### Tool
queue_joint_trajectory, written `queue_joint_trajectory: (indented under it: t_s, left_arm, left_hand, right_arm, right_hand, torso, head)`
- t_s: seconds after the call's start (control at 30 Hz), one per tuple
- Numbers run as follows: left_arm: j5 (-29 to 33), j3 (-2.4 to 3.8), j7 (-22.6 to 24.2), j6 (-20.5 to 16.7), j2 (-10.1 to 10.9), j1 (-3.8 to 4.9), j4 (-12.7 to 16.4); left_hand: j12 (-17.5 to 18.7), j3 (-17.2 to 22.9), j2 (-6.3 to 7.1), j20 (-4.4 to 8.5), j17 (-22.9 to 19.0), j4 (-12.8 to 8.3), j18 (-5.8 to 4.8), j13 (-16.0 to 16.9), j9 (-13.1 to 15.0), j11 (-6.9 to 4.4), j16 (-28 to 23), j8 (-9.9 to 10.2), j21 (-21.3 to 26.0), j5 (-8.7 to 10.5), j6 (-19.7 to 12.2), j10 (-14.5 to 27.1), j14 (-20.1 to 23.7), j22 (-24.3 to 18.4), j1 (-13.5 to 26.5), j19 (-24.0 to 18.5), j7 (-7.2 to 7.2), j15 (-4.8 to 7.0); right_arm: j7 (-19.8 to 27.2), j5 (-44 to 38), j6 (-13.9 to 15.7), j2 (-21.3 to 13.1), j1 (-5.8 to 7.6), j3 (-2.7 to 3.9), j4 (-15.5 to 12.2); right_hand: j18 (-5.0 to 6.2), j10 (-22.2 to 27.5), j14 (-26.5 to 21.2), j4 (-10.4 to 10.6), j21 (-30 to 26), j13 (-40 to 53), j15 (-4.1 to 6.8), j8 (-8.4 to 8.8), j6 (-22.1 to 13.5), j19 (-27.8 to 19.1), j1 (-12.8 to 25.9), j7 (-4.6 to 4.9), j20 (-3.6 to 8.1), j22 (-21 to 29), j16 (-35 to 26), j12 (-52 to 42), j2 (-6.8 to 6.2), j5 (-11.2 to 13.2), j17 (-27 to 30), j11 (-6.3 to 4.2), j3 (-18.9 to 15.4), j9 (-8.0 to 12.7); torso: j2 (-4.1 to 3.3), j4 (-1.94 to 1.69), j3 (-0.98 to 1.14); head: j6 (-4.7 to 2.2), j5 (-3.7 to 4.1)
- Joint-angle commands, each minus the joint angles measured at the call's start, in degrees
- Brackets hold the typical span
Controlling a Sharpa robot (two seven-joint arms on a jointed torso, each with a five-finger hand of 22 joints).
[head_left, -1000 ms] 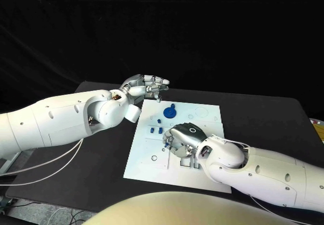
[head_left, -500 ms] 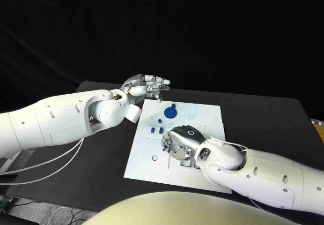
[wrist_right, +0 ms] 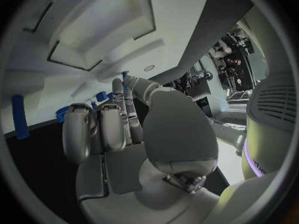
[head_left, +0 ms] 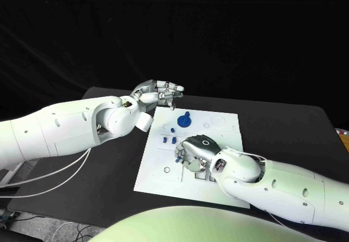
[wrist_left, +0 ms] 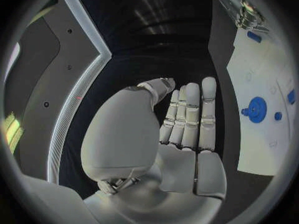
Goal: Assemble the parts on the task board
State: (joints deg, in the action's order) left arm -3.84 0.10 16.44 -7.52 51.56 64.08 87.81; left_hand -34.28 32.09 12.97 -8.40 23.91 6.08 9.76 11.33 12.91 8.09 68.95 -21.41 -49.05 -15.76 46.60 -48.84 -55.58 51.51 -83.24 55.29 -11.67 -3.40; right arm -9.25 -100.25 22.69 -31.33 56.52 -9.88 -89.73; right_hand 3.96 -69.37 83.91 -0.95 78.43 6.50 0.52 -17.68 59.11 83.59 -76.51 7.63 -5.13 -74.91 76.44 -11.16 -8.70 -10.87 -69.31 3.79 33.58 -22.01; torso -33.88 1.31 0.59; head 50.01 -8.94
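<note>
Black cloth is covering the desk [head_left: 95,171], and darkness is filling the room behind it. Lying flat in the middle is the task board [head_left: 156,174], a white rectangular plate with round and rectangular outlines on its surface. Sitting on it toward the far end is a blue gear-shaped part [head_left: 183,120], round and toothed, with a raised hub. Small blue pegs [head_left: 169,139] are standing nearer the middle, just beside the right hand.

The right hand [head_left: 195,151] is hovering palm-down low over the board's middle, fingers curled toward the surface; a small blue piece [head_left: 177,158] is showing at its fingertips, but I cannot tell whether it is being gripped or merely touched. From the right wrist view the fingers [wrist_right: 102,127] are curled, a fingertip meeting the thumb, with blue parts visible past them.

The left hand [head_left: 158,94] is hanging off the board's far left corner, raised above the desk, holding nothing. In its wrist view the fingers [wrist_left: 190,114] are extending straight and side by side, thumb apart, metal segments smooth and silver.
</note>
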Motion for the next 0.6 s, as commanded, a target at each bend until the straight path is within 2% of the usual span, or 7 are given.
queue_joint_trajectory:
  t_s: [0.03, 0.6]
  left_arm:
    - [-0.2, 0.06, 0.1, 1.0, -0.1, 0.03, 0.1]
    - [-0.3, 0.06, -0.1, 1.1, -0.1, 0.03, 0.1]
  left_hand:
    - [-0.2, 0.1, -0.14, -0.29, 0.1, -0.2, 0.78, -0.1, -0.1, -0.14, 0.2, -0.1, -0.3, -0.24, -0.4, 0.3, 0.1, 0.1, 0.1, -0.2, -0.17, -0.19]
    - [-0.2, 0.1, -0.14, -0.29, 0.1, -0.2, 0.78, -0.1, -0.1, -0.14, 0.2, -0.1, -0.3, -0.24, -0.4, 0.3, 0.1, 0.1, 0.1, -0.2, -0.17, -0.19]
  right_arm:
    - [-0.1, -2.3, -1.9, 0.2, -0.16, -0.09, 0.3]
    - [0.0, -2.8, -3.2, 1.0, -0.23, -0.17, 0.7]
  right_hand:
    - [-1.12, -0.3, 2.8, 0.2, 0.2, 0.1, 0.44, -0.21, 0.2, 0.5, 0.2, -0.05, 0.17, -6.7, 0.2, 0.1, 0.52, -0.2, 0.0, -0.23, 0.3, -0.1]
    - [-1.06, -0.3, 2.7, 0.2, 0.0, 0.1, 0.42, -0.19, 0.1, 0.4, 0.3, -0.03, 0.16, -6.5, 0.3, 0.3, 0.44, -0.2, 0.1, -0.19, 0.3, -0.1]
  torso:
    - [0.00, 0.01, 0.01]
    - [0.03, 0.01, -0.03]
  head:
    - [-0.01, 0.01]
    - [-0.01, 0.14]
